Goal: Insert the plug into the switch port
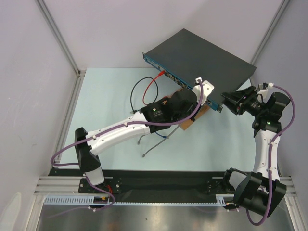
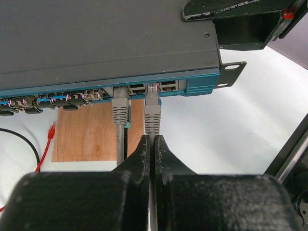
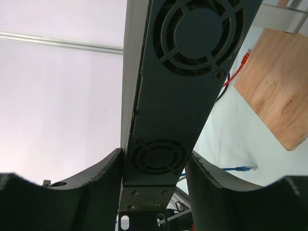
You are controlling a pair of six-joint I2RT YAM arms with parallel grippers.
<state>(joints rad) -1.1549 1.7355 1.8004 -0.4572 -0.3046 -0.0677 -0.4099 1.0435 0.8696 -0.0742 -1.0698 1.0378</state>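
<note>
The switch (image 1: 202, 55) is a flat black box with a blue front strip of sockets (image 2: 197, 84). It is held up above a wooden board. My left gripper (image 2: 150, 140) is shut on a grey cable just behind its grey plug (image 2: 152, 113). The plug's clear tip is just in front of a socket of the strip. A second grey plug (image 2: 121, 108) is in the socket to its left. My left gripper (image 1: 201, 91) is at the strip's right part. My right gripper (image 3: 154, 159) clamps the switch's fan end (image 3: 178, 72), one finger on each face; in the top view it (image 1: 231, 102) is at the right end.
The wooden board (image 2: 91, 134) lies under the switch's front edge. A red cable (image 1: 153, 86) and a black cable (image 1: 137, 91) loop to the left. A blue cable (image 3: 240, 168) and a loose grey cable (image 1: 149, 149) lie on the table. Walls stand on three sides.
</note>
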